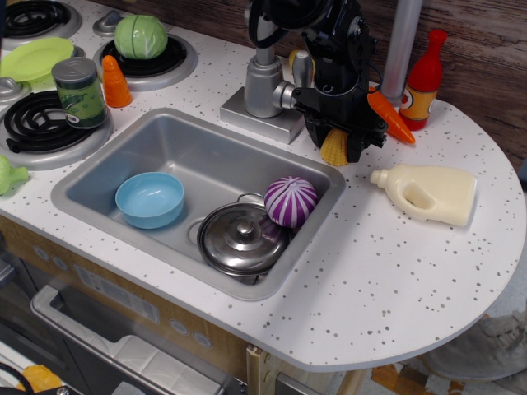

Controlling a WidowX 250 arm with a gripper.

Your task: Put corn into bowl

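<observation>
From where I stand, the black gripper [335, 148] is down on the white speckled counter [395, 271] just behind the sink's back right corner, its two fingers [314, 137] straddling the corn [333, 149]. Only the lower yellow part of the corn shows between them, sitting on the counter; the fingers look drawn in against its sides, but I cannot tell whether they truly pinch it. The light-blue bowl [149, 199] rests upright in the steel sink [189, 156], toward the front left corner of the basin, well apart from the corn. In the sink's front right part sits a lidded steel pot [240, 239], with a purple-and-white striped ball-like toy [291, 201] touching its far side. The faucet [263, 78] rises at the back edge of the sink, just left of the gripper. To the gripper's right an orange carrot [390, 116] lies tilted, near a red bottle [425, 81] by the back edge. A cream jug [431, 194] lies on its side toward the counter's right edge. Over at the left end, on and beside the stove burners, are a green cabbage [141, 36], a green can [79, 90], an orange cone-shaped toy [114, 81] and a lime-green plate [34, 59].
</observation>
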